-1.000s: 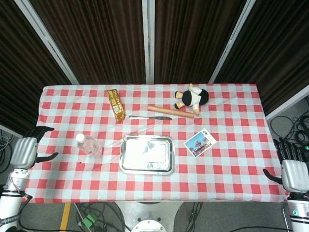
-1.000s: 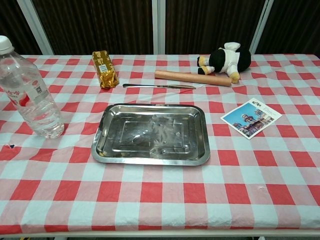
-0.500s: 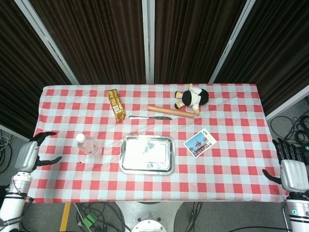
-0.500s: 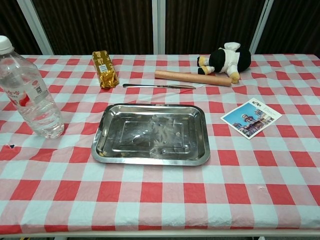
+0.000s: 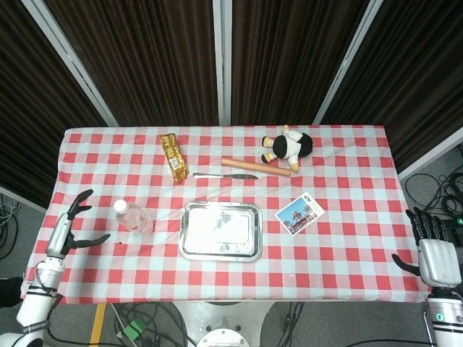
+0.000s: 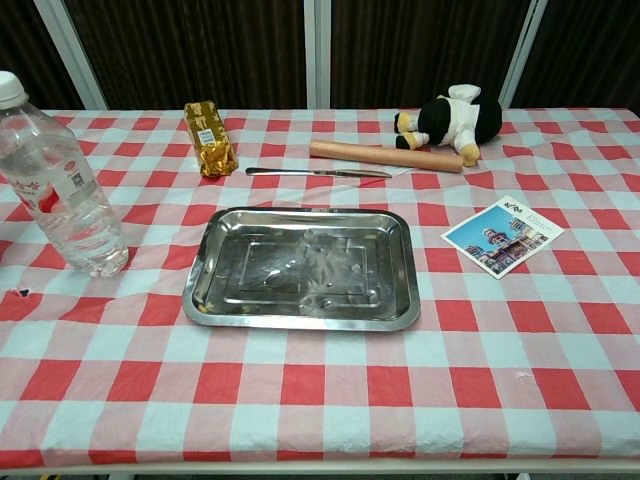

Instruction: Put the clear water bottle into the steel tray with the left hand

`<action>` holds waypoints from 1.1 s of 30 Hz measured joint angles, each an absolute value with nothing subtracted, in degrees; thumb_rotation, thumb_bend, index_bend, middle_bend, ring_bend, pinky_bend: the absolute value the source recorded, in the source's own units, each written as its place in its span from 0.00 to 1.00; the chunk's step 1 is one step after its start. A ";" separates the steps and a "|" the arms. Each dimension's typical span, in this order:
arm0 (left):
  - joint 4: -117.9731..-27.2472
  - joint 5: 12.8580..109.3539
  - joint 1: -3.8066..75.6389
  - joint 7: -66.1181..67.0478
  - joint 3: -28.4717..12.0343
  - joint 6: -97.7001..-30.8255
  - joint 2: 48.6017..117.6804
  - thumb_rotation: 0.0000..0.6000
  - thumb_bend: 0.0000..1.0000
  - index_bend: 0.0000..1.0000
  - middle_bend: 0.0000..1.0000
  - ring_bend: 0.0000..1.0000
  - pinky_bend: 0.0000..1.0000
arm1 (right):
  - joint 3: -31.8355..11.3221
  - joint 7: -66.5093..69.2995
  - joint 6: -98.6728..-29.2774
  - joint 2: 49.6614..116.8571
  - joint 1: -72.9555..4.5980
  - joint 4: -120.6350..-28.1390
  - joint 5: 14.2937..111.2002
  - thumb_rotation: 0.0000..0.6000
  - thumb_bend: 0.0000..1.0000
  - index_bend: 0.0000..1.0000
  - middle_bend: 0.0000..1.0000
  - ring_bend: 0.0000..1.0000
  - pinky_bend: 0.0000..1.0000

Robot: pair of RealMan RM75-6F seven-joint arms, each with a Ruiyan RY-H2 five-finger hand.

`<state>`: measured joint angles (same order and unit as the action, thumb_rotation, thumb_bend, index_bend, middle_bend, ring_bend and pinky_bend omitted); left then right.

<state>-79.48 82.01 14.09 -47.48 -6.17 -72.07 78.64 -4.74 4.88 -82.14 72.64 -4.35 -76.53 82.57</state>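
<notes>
1. Clear plastic, white-capped, the water bottle (image 6: 62, 180) stands upright on the checked counter (image 5: 347, 166), just left of the empty steel tray (image 6: 300, 318).
2. The left hand (image 5: 66, 233) hovers at the counter's left edge, fingers (image 5: 79, 199) spread wide, holding nothing.
3. The right hand (image 5: 434, 254) waits off the right edge, fingers apart, also empty.
4. A sound grasp likely wraps the bottle's midsection squarely, avoiding a tip.

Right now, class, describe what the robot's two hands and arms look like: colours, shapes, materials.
Each robot hand, left and right, has slim black fingers on a silver-grey metal palm plate. Below each sits a white rounded forearm segment. No sleeves or readable markings are visible.
</notes>
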 measured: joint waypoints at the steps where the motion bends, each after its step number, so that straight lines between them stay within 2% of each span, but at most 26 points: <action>1: -79.36 82.02 14.31 -48.15 -6.21 -71.69 78.92 1.00 0.00 0.16 0.16 0.10 0.21 | -4.73 4.93 -82.09 72.66 -4.35 -76.47 82.53 1.00 0.10 0.03 0.03 0.00 0.00; 13: -78.67 84.60 17.68 -53.37 -5.10 -67.63 81.55 1.00 0.00 0.16 0.16 0.10 0.21 | -5.05 5.05 -81.08 73.01 -4.59 -75.69 81.47 1.00 0.10 0.03 0.03 0.00 0.00; 21: -77.26 84.57 20.13 -54.47 -5.96 -66.19 84.01 1.00 0.00 0.16 0.17 0.10 0.21 | -5.42 5.27 -80.62 72.99 -4.72 -75.45 80.76 1.00 0.10 0.03 0.03 0.00 0.00; 27: -76.16 84.71 20.93 -56.87 -5.60 -65.17 84.62 1.00 0.01 0.17 0.25 0.11 0.21 | -5.57 5.58 -80.21 72.74 -4.81 -75.66 80.42 1.00 0.10 0.03 0.03 0.00 0.00; 33: -75.03 82.59 23.25 -57.17 -6.98 -62.14 86.26 1.00 0.11 0.30 0.36 0.18 0.23 | -5.59 6.10 -79.73 72.58 -4.88 -75.61 80.14 1.00 0.10 0.03 0.03 0.00 0.00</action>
<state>-75.03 82.59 23.25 -57.17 -6.98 -62.14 86.26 -5.59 6.10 -79.73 72.58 -4.88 -75.61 80.14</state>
